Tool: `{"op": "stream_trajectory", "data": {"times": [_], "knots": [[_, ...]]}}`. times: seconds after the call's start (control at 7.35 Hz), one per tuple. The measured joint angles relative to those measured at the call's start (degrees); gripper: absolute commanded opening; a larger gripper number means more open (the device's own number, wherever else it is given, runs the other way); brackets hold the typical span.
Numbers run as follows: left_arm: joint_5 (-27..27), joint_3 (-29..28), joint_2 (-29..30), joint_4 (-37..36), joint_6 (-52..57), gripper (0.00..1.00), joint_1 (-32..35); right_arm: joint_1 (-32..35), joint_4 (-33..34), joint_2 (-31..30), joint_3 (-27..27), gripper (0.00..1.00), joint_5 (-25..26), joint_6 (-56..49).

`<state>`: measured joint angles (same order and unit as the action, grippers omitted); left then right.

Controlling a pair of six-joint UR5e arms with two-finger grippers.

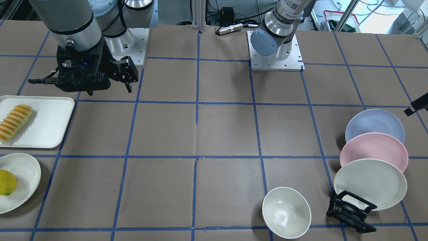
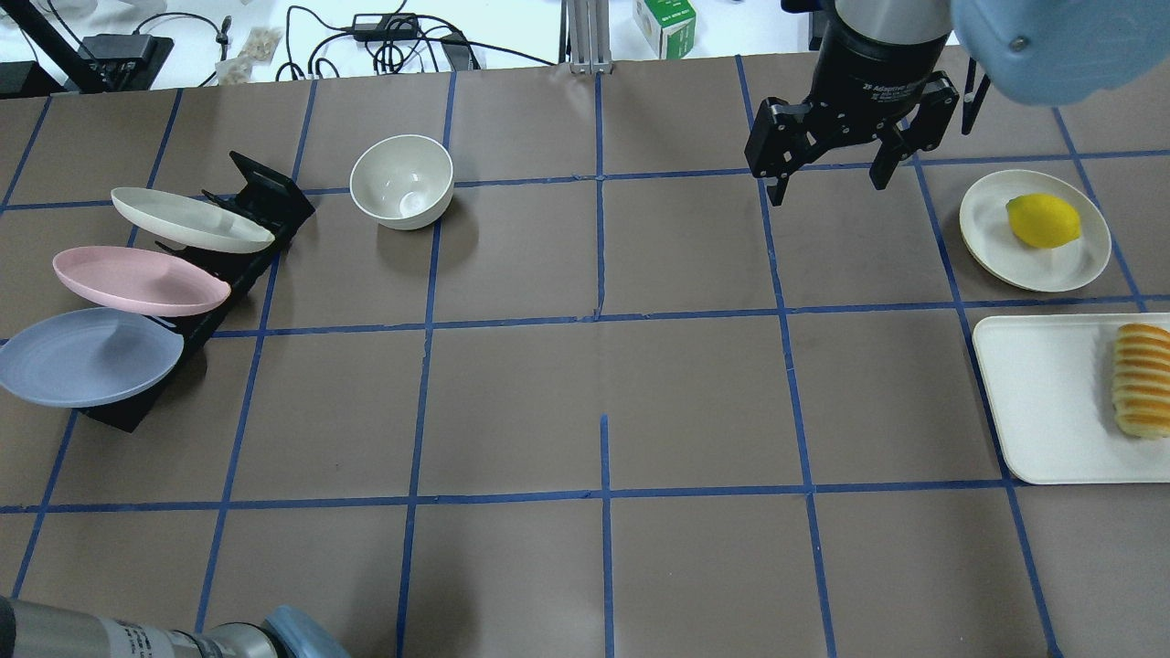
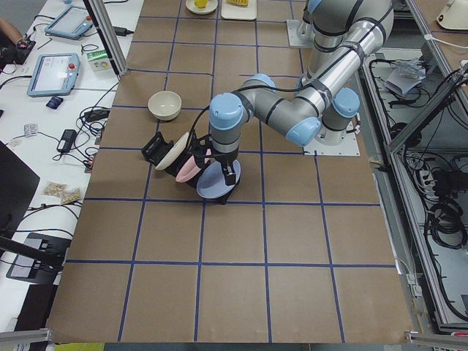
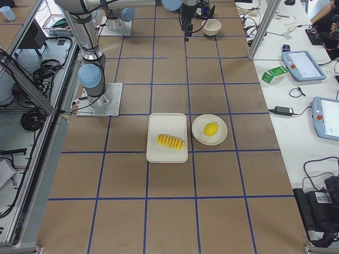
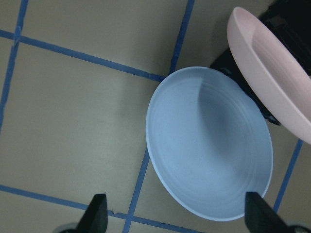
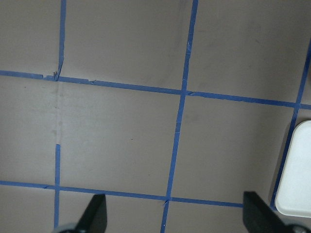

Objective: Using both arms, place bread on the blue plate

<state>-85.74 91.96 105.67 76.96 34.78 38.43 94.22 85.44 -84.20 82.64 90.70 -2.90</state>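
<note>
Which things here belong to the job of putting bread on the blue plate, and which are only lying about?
Job: bread, blue plate, left gripper, right gripper.

Lying about: tray, rack, pink plate, white plate, bowl, lemon, saucer.

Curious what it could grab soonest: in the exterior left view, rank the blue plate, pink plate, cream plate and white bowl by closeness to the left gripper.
From the left gripper:
1. blue plate, just below it.
2. pink plate, next in the rack.
3. cream plate, rack's far end.
4. white bowl, apart, beyond the rack.
</note>
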Motion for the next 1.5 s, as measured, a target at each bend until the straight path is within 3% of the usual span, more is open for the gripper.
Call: {"op": "stream_trajectory", "data": {"times": [0.82, 0.95, 1.22, 1.5], "knots": [[0.3, 0.2, 6.5, -1.5, -0.5, 0.84, -0.5, 0.0, 0.0, 0.0, 0.0, 1.0, 0.0, 0.0], [0.2, 0.2, 7.2, -1.5, -0.5, 0.72, -0.5, 0.0, 0.0, 0.0, 0.0, 1.0, 0.0, 0.0], [-0.1, 0.1, 7.8, -1.5, -0.3, 0.31, -0.5, 0.0, 0.0, 0.0, 0.1, 1.0, 0.0, 0.0], [-0.2, -0.1, 7.9, -1.4, -0.1, 0.03, -0.5, 0.0, 0.0, 0.0, 0.1, 1.0, 0.0, 0.0]]}}
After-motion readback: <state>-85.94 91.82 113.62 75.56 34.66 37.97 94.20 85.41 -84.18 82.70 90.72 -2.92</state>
